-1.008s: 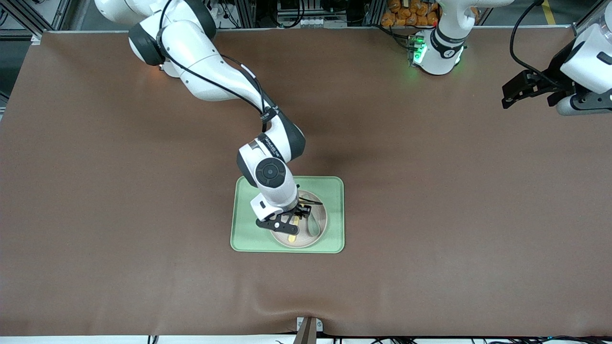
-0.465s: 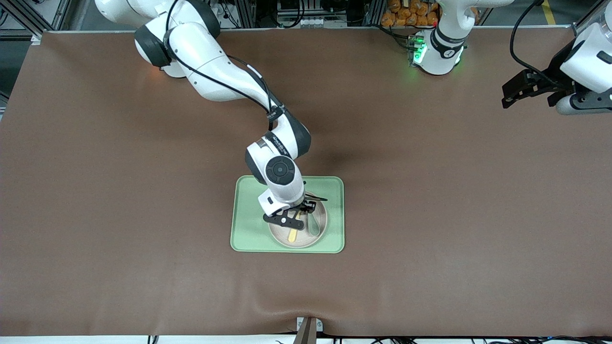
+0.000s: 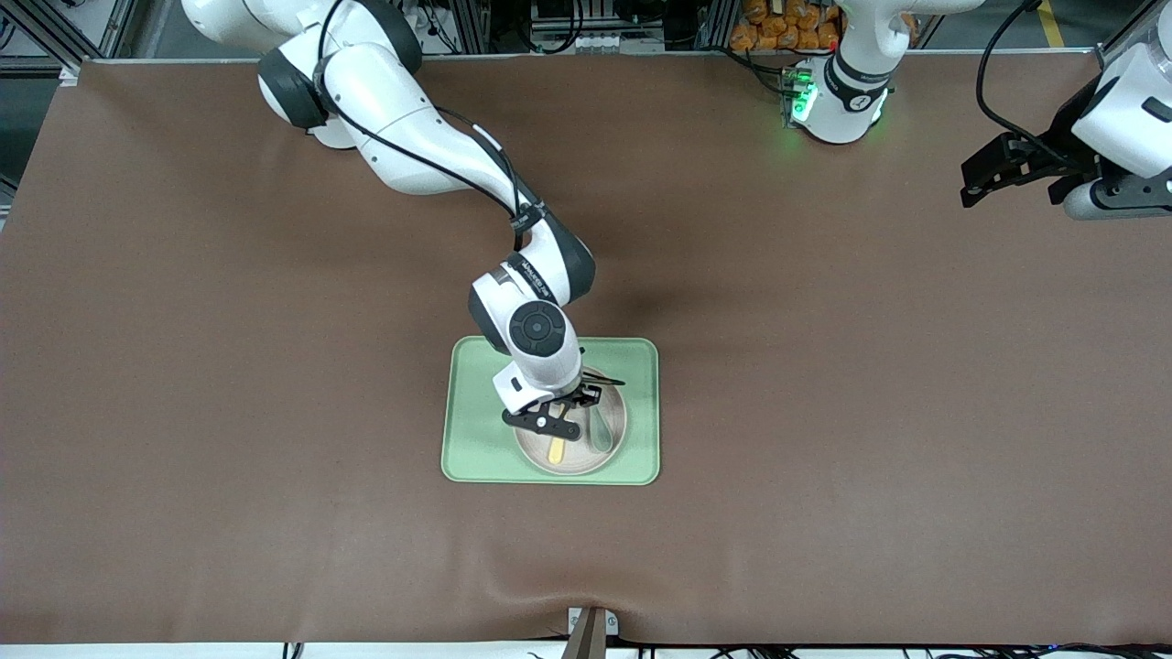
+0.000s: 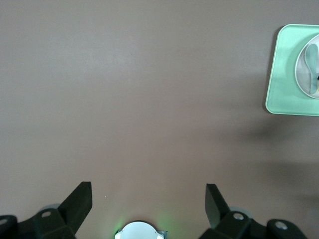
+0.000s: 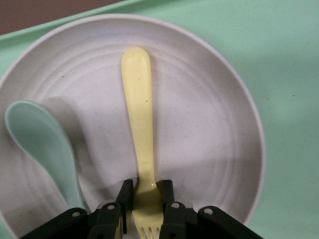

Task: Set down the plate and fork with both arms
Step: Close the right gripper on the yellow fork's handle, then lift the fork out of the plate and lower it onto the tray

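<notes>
The cream plate point(image 3: 575, 467) sits on the light-green tray point(image 3: 472, 439) in the middle of the table. The pale-yellow fork point(image 3: 555, 448) lies in the plate beside a teal spoon point(image 3: 600, 430). My right gripper point(image 3: 569, 412) is low over the plate. In the right wrist view its fingers point(image 5: 145, 194) are shut on the fork point(image 5: 137, 99) at the neck by the tines, with the handle stretching out across the plate point(image 5: 199, 124). My left gripper point(image 3: 980, 188) waits open and empty over the table at the left arm's end, and also shows in the left wrist view point(image 4: 148, 199).
The teal spoon point(image 5: 45, 144) lies close beside the fork in the plate. The tray point(image 5: 279, 59) surrounds the plate. The left wrist view shows the tray point(image 4: 284, 74) far off across brown table cloth.
My right gripper has shifted slightly toward the left arm's end over the plate and closed on the fork, whose handle has turned a little. The left arm has not moved.
</notes>
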You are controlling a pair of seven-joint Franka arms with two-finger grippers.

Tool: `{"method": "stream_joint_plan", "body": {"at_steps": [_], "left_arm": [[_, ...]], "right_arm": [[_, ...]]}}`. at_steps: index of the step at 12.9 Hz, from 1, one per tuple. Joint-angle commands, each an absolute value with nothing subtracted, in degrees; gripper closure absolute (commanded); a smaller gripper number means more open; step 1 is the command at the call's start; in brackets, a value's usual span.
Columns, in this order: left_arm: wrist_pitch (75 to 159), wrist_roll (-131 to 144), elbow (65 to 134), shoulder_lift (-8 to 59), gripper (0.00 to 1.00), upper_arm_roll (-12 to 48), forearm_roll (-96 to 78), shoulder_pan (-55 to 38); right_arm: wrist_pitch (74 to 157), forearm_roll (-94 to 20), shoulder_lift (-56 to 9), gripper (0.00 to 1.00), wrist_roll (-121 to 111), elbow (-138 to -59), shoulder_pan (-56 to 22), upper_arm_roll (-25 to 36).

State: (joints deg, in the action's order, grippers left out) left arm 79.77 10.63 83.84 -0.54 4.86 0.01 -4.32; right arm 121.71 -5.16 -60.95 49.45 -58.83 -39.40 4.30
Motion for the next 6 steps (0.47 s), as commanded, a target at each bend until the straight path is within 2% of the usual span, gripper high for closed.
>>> {"method": "stream_joint_plan", "body": {"at_steps": [1, 3, 6], "left_arm": [[79.89, 9.84, 83.41, -0.70, 0.00, 5.10, 0.70, -4.04], [80.07, 9.84, 83.41, -0.53, 0.00, 4.83, 0.62, -3.87], [81.12, 9.84, 83.41, -0.44, 0.00, 4.75, 0.70, -3.87]], "right_arm": [[118.05, -4.48, -61.01, 1.00, 50.10, -56.16, -37.45, 3.87], [114.98, -4.83, -59.16, 1.00, 49.48, -55.20, -35.08, 1.94], [110.31, -5.10, -55.73, 1.00, 49.13, -55.02, -27.28, -5.95]]}}
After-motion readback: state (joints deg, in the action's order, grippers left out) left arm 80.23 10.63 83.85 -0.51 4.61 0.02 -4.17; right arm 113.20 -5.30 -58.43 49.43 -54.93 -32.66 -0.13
